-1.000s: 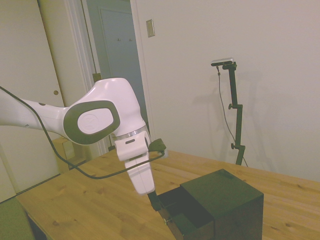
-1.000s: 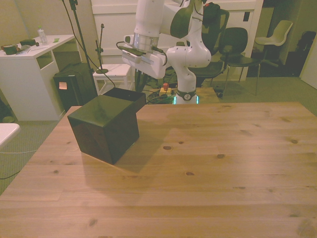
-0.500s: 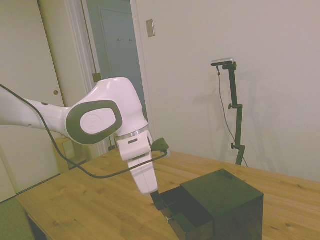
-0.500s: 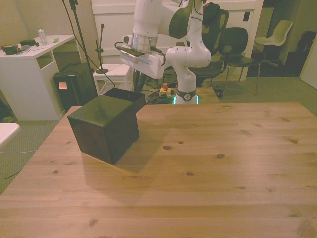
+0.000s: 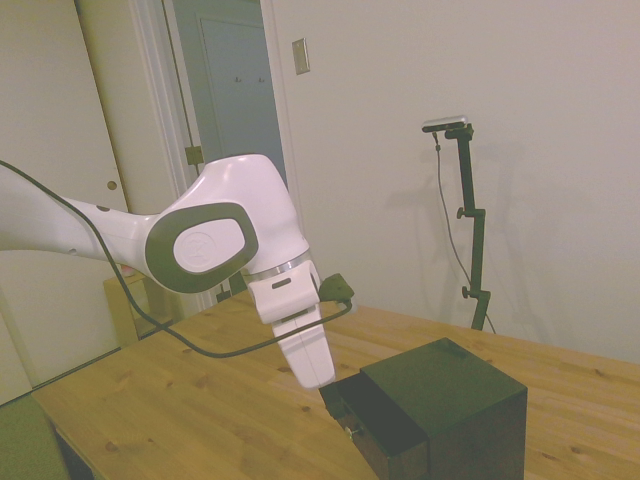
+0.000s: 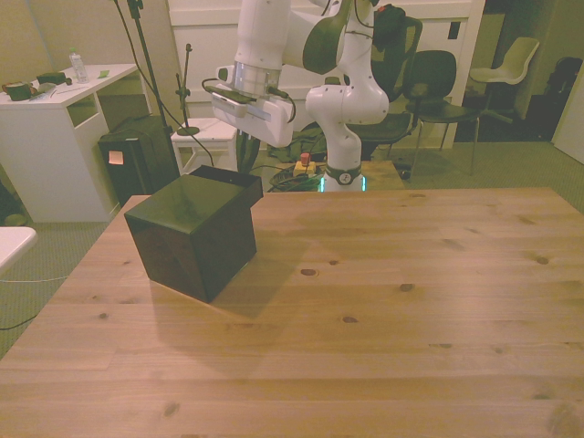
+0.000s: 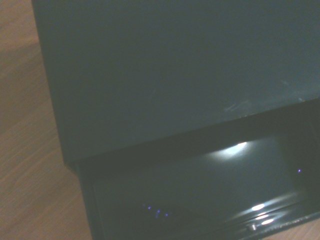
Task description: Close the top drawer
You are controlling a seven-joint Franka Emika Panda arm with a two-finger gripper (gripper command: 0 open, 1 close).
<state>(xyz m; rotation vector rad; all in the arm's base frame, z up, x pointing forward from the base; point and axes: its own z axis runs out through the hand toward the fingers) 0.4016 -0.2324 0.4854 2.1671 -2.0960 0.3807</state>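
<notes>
A small black cube cabinet [image 5: 445, 400] [image 6: 192, 233] stands on the wooden table. Its top drawer [image 5: 347, 402] [image 6: 228, 175] sticks out a short way from the cabinet's face. A small knob [image 5: 348, 430] shows on a drawer front below the gripper. My gripper [image 5: 328, 392] [image 6: 246, 162] hangs low, right at the drawer's outer front, its tip hidden behind the white hand. The wrist view looks down on the cabinet's top [image 7: 170, 65] and into the drawer's dark, glossy inside [image 7: 200, 192], of which only a narrow strip shows.
The wooden table [image 6: 383, 301] stretches wide toward the front view's right. Off the table stand a white desk [image 6: 55, 119], a black bin [image 6: 137, 155] and chairs [image 6: 429, 82]. A door and a wall stand behind in the side view.
The arm has pushed toward the cabinet, and the top drawer has slid further in; it now sticks out much less than a second ago.
</notes>
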